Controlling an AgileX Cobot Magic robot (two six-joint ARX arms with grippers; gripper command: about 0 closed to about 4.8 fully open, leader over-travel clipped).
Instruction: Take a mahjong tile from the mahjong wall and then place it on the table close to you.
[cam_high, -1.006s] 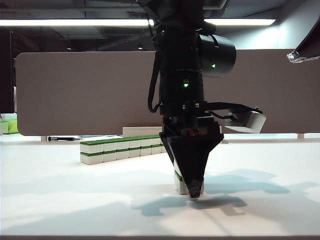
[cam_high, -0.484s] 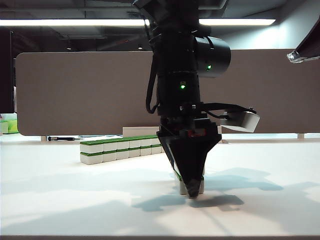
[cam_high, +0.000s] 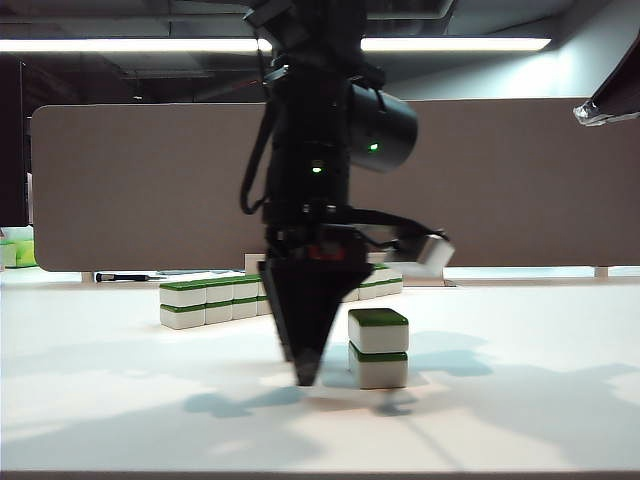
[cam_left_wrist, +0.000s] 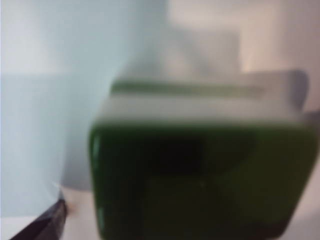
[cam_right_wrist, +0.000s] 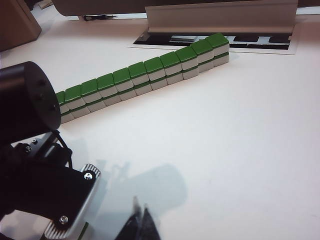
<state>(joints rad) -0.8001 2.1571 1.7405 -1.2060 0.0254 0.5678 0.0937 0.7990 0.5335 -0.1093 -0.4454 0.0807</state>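
The mahjong wall (cam_high: 212, 301) (cam_right_wrist: 145, 75) runs as a long two-high row of green-backed tiles across the far part of the white table (cam_high: 520, 330). Nearer the front stands a short stack of two tiles, the top tile (cam_high: 378, 331) on the lower tile (cam_high: 378, 367). My left gripper (cam_high: 305, 372) points down just left of that stack, apart from it and open, holding nothing. The left wrist view is blurred: a green tile back (cam_left_wrist: 200, 180) fills it, with one finger (cam_left_wrist: 47, 227) at the corner. My right gripper (cam_right_wrist: 141, 222) hangs shut over bare table.
A grey-brown partition panel (cam_high: 150, 180) closes the back. A printed sheet (cam_right_wrist: 215, 39) and a pale angled holder (cam_right_wrist: 220, 15) lie behind the wall's far end. A brown box (cam_right_wrist: 15, 22) sits at one corner. The left arm's black body (cam_right_wrist: 30, 165) is close to my right gripper.
My left gripper has let go of the top tile and moved left and slightly up off the two-tile stack, which now stands uncovered. The right arm has not moved.
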